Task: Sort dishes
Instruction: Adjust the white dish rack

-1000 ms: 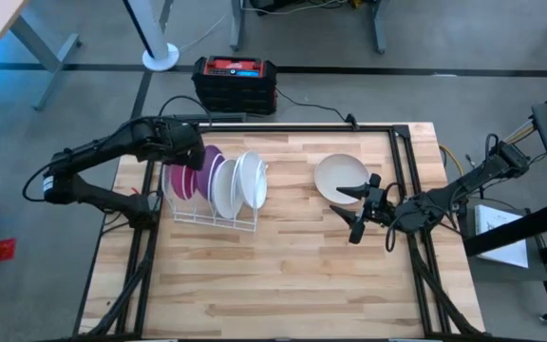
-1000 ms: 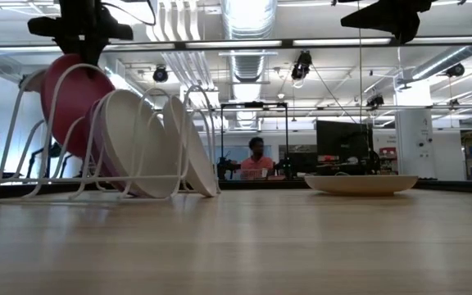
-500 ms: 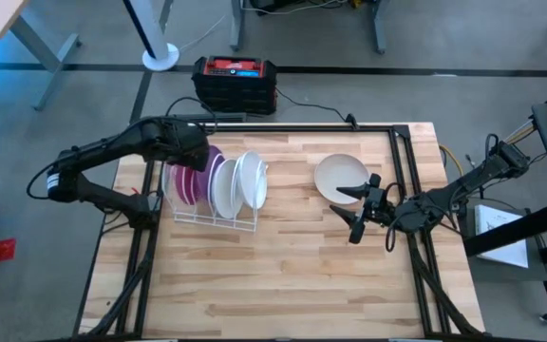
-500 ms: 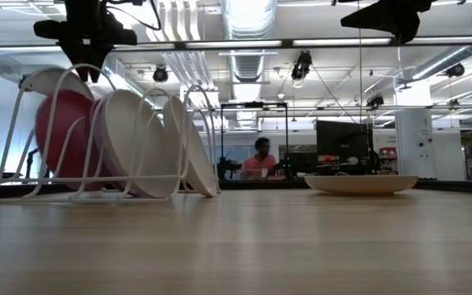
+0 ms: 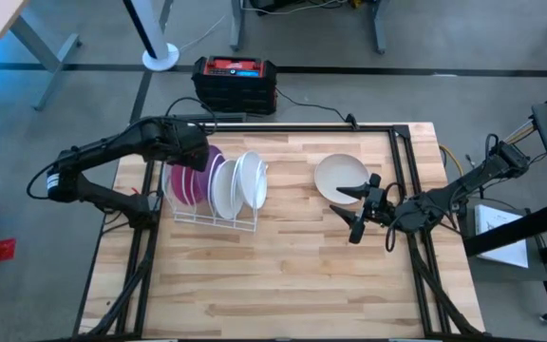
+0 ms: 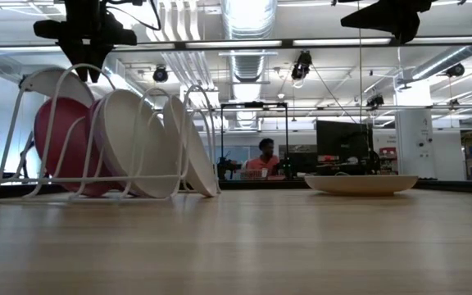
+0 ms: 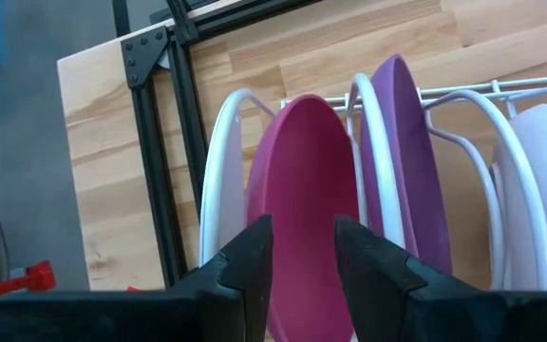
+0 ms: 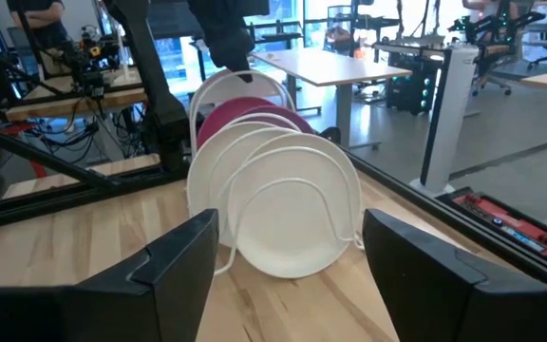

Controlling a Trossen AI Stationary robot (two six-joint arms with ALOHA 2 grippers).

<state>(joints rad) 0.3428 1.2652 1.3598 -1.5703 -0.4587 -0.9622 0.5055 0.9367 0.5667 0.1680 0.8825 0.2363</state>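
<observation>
We identify the place as a robotics lab or open workshop. Beyond the wooden table (image 5: 283, 256) we see exposed ceiling ducts (image 6: 248, 16) and strip lights (image 6: 342, 41), desks (image 8: 340, 66) with monitors (image 6: 342, 139), and a person (image 6: 262, 160) seated at a workstation. A red-topped power unit (image 5: 235, 81) with cables sits on the grey floor (image 5: 425, 95) behind the table.
</observation>
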